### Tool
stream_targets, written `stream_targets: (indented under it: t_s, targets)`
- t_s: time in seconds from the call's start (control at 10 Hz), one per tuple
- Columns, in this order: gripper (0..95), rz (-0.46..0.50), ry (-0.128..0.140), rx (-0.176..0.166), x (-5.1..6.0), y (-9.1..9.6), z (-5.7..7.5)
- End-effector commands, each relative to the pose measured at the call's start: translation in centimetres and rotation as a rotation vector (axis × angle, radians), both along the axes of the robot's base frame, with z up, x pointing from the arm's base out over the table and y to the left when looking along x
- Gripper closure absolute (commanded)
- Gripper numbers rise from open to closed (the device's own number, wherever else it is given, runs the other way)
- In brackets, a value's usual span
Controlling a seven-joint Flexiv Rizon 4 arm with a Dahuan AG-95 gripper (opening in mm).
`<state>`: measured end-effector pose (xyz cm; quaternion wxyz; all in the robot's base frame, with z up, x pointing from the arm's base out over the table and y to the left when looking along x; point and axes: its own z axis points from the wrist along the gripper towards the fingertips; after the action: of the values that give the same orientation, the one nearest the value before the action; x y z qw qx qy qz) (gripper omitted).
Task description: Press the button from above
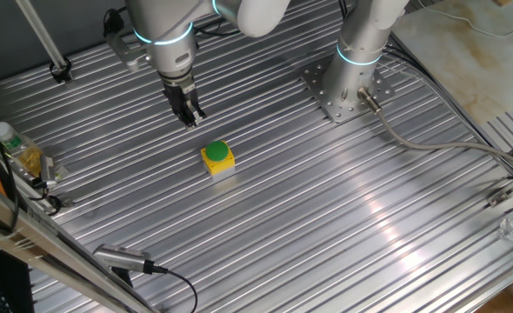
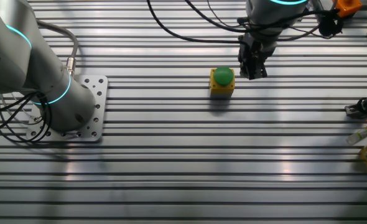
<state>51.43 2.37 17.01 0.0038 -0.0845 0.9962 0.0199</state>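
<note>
Looking at the ribbed metal table (image 1: 326, 217), you will find the button (image 1: 216, 151) near its middle: a round green cap on a yellow cube-shaped box (image 1: 218, 162) with a pale base. The box stands upright on the slats, with nothing touching it.

In one fixed view the gripper (image 1: 189, 117) hangs from the arm with its fingers pointing down, up and to the left of the button. In the other fixed view the gripper (image 2: 253, 72) appears just to the right of the button (image 2: 222, 76), its tips at about the level of the cap. Taken together, the views place it beside the box, not over the cap. It holds nothing. The dark fingers are closed together.

The arm's base plate (image 1: 343, 89) is bolted to the table well apart from the box. A grey cable (image 1: 430, 143) runs from it across the slats. A bottle (image 1: 17, 149) stands at one table edge.
</note>
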Motion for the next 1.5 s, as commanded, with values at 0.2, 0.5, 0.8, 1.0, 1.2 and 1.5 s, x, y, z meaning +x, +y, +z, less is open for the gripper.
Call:
stream_targets:
  t_s: [0.2,0.5,0.8,1.0,1.2,1.5]
  targets:
    - [95.0,-0.007,0.007,0.005,0.03,0.04,-0.04]
    - [95.0,-0.011,0.003,0.006,-0.05,0.03,-0.04]
    - [95.0,-0.025,0.007,0.008,-0.27,-0.17,0.06]
    - [95.0,-0.024,0.007,0.003,-0.52,-0.46,0.23]
    - [95.0,-0.020,0.009,0.002,-0.52,-0.50,0.25]
    - [95.0,0.012,0.004,-0.002,-0.51,-0.50,0.27]
